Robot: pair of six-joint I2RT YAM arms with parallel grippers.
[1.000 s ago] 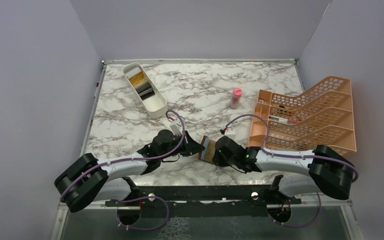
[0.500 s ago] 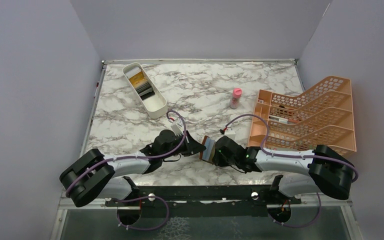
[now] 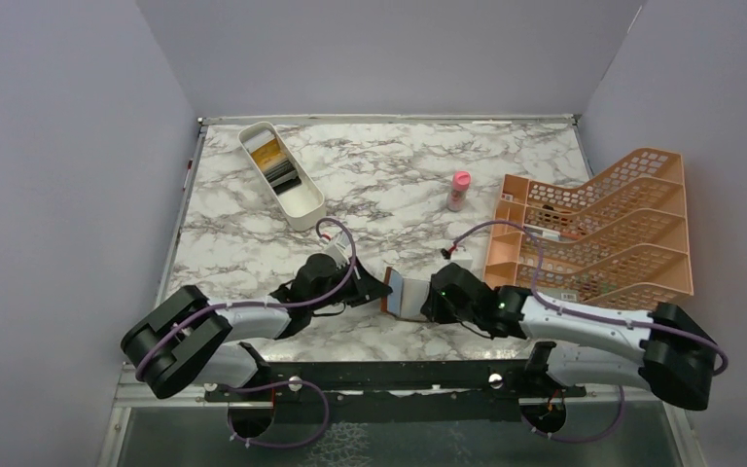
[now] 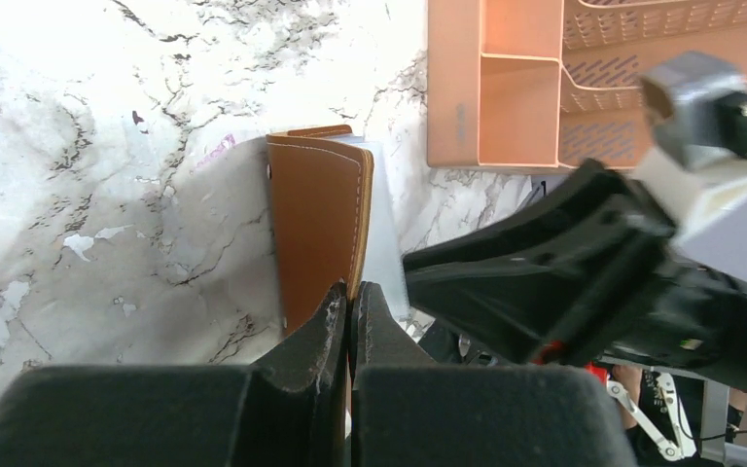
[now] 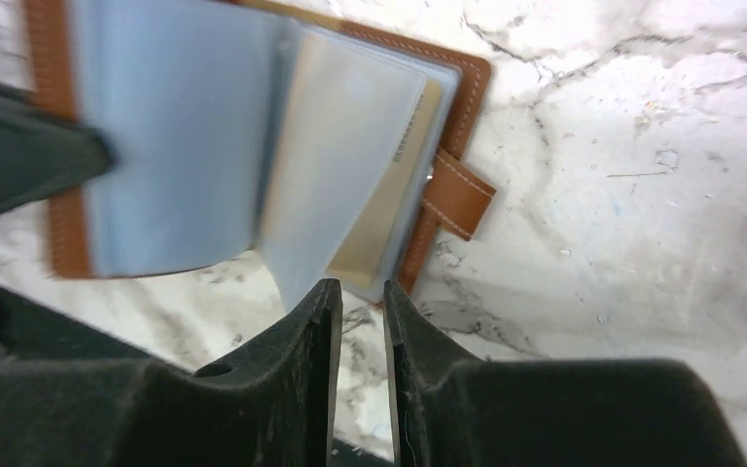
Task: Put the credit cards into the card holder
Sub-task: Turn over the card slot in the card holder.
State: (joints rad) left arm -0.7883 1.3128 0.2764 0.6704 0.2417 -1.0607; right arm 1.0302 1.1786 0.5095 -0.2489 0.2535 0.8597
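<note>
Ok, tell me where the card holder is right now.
Top view: the card holder lies open at the near middle of the table, between the two arms' jaws, left of the orange rack.

One card holder [image 3: 404, 293]; one white tray [image 3: 303, 202]; one pink bottle [image 3: 459, 191]; one orange rack [image 3: 632, 195]; credit cards [image 3: 277, 163], count unclear.

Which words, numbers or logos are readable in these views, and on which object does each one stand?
No text can be read with certainty.
Card inside the card holder: a dark printed line along one edge, too blurred to read.
Credit cards in the white tray: any print is too small to read.
Pink bottle: no legible label.
</note>
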